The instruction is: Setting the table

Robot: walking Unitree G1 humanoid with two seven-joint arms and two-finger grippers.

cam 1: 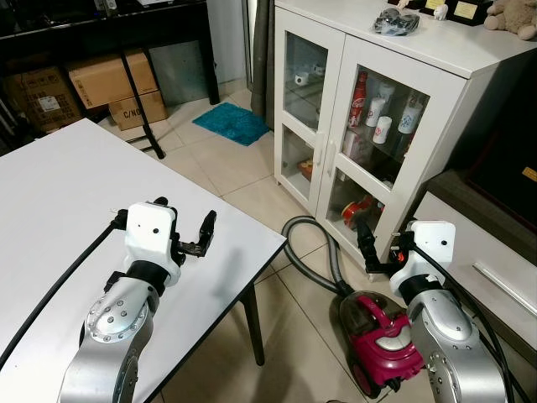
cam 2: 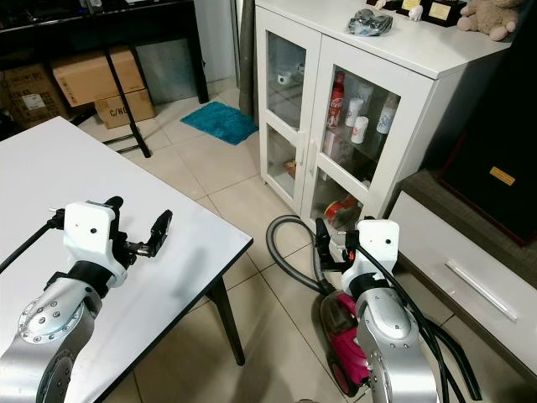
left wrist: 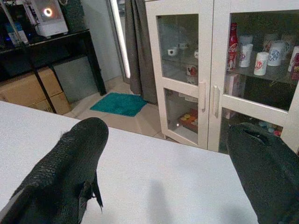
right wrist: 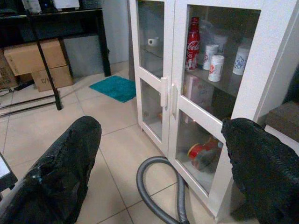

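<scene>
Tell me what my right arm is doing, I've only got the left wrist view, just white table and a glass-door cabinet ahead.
Observer: The right gripper is held off the table's side, fingers open, above a magenta vacuum cleaner on the tile floor.
Operator: Anything between it and the cabinet?
Observer: The vacuum's grey hose loops across the floor at the foot of the white cabinet.
Operator: And what's on top of the cabinet?
Observer: A plush toy at the far corner and a dark bundle in clear wrap nearer the front.
Operator: Where's my left gripper on the table?
Observer: The left gripper hovers open above the white table near its corner.
</scene>
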